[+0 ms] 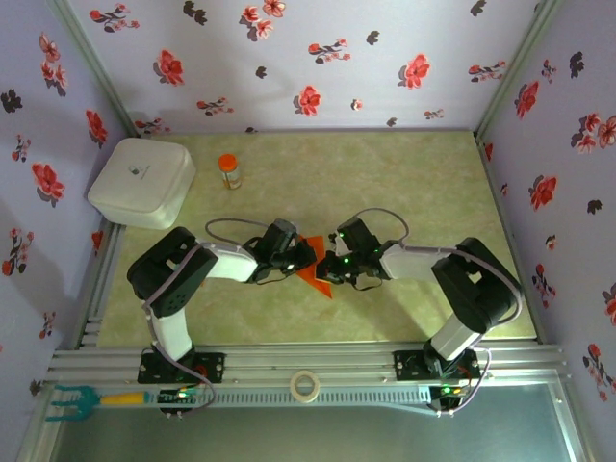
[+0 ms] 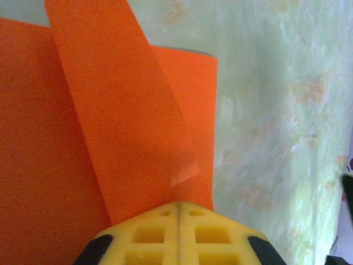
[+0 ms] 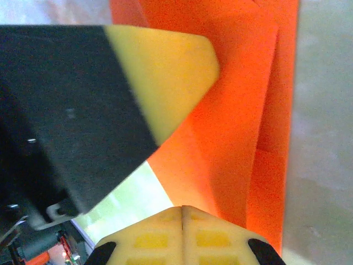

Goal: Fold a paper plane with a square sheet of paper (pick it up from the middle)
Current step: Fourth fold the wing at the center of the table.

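Meeting over the middle of the table (image 1: pixel 433 192), the left gripper (image 2: pixel 179 212) and the right gripper (image 3: pixel 183 212) each press their shut jaws on the orange paper (image 1: pixel 316 274), one from either side. The paper is thin, matte and bright orange, plain and unmarked, no longer a flat square but a creased, wedge-like shape with sharp straight edges. In the left wrist view a long narrow flap (image 2: pixel 118 110) lies folded diagonally across a broader layer, its lower corner slightly curled, and the sheet runs down beneath the shut yellow pads. In the right wrist view the paper shows crisp overlapping folds and a straight right edge, with the left gripper's black-and-yellow finger (image 3: pixel 165 72) pressed close over it. The pads are soft-looking yellow blocks moulded with square hollows. The tabletop is smooth, pale green with marbled mottling. Well apart at the back left stand a rounded white box (image 1: pixel 142 181) and a small orange-capped bottle (image 1: pixel 229 171).
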`<action>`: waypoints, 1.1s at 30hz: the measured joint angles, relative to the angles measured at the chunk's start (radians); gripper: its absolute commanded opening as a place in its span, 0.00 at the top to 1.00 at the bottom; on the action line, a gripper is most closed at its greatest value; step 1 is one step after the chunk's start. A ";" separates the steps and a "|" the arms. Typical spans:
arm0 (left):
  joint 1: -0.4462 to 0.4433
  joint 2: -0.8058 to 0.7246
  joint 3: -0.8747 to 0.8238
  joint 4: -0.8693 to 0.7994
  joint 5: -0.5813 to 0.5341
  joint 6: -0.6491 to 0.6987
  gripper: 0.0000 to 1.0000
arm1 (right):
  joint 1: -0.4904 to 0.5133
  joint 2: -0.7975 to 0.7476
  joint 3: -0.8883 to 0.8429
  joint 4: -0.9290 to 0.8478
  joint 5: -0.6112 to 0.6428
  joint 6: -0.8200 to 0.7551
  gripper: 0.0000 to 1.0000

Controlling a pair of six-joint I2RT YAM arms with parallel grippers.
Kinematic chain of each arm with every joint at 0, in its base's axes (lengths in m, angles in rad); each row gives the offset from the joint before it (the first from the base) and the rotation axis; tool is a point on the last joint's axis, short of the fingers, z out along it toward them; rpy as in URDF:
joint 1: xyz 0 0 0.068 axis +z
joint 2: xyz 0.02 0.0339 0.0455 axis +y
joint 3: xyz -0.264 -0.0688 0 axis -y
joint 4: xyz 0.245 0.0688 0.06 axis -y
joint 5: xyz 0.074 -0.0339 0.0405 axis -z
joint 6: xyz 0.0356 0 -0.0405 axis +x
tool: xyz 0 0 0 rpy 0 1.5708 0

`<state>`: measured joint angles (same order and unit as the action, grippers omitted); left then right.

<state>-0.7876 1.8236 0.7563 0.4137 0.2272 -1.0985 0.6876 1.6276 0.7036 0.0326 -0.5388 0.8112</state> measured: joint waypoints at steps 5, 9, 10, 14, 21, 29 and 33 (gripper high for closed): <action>0.000 0.000 0.000 0.000 0.000 0.000 0.96 | 0.000 0.015 -0.001 0.000 0.000 -0.011 0.98; 0.000 0.000 0.000 0.000 0.000 0.000 0.96 | 0.000 0.016 -0.013 0.002 0.000 -0.017 0.98; 0.000 0.000 0.000 0.000 0.000 0.000 0.96 | 0.000 0.016 -0.018 0.002 0.001 -0.018 0.98; 0.000 0.000 0.000 0.000 0.000 0.000 0.96 | 0.000 0.016 -0.041 0.016 0.000 -0.017 0.98; 0.002 0.000 0.000 -0.002 0.001 0.000 0.96 | 0.001 -0.005 -0.097 0.090 0.000 -0.016 0.98; 0.003 0.000 0.000 -0.002 0.002 -0.004 0.97 | 0.009 -0.078 -0.174 0.098 0.002 -0.014 0.98; 0.005 0.000 0.000 -0.003 0.005 -0.005 0.97 | 0.017 -0.103 -0.196 0.092 0.008 -0.013 0.98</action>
<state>-0.7830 1.8236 0.7563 0.4110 0.2321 -1.1034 0.7044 1.5242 0.5079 0.1249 -0.5308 0.7979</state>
